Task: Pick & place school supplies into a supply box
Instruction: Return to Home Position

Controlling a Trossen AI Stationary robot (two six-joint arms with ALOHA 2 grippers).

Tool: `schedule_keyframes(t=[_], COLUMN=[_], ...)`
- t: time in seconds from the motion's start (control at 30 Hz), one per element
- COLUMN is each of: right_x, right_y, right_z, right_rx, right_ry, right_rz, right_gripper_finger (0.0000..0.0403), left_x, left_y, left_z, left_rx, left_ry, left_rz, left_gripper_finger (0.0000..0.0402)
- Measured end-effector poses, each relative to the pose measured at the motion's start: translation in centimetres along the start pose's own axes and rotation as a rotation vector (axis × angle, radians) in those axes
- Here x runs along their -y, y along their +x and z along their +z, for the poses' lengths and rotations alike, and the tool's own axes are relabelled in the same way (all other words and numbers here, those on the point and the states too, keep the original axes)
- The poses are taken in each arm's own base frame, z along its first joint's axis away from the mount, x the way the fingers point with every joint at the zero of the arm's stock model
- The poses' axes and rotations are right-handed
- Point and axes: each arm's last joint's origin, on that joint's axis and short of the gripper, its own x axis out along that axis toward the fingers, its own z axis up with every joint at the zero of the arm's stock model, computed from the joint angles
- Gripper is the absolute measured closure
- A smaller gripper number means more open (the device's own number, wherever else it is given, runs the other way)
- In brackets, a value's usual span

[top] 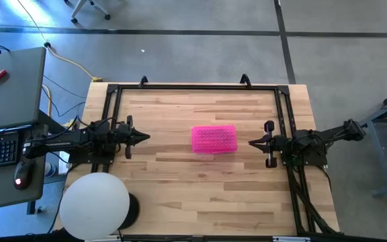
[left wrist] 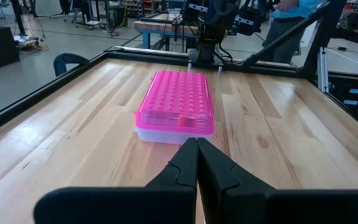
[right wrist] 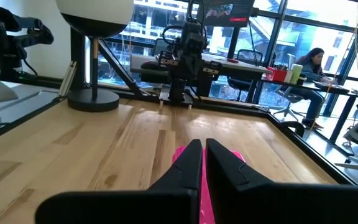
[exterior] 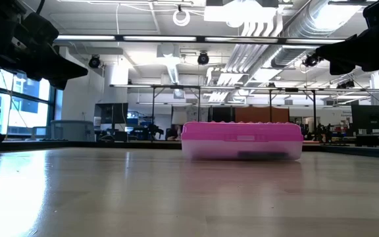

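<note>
From above, the pink supply box lies with its lid shut near the middle of the wooden table. It sits between the left gripper and the right gripper. Both point at it with jaws pressed together and empty, the right one nearer.

At table height, the box rests flat, pink lid over clear base, dark shapes inside.

The left wrist camera shows its fingers closed, with the box ahead of the tips and apart from them.

The right wrist camera shows closed fingers, pink showing just past them.

Wooden table, pink box atop
</note>
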Motion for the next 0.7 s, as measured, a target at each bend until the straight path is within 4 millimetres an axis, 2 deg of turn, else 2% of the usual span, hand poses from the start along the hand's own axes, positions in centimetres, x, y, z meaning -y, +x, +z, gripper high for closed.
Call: schedule_keyframes(t=[0.7], right_x=[0.0], right_y=[0.0], right_z=[0.0], right_rx=[0.0], right_ry=[0.0], right_rz=[0.0], right_gripper_finger=[0.0402], left_x=[0.0], left_y=[0.0], left_z=[-0.01], left_rx=[0.0], left_ry=[0.0], left_rz=[0.0], left_gripper_finger=[0.036])
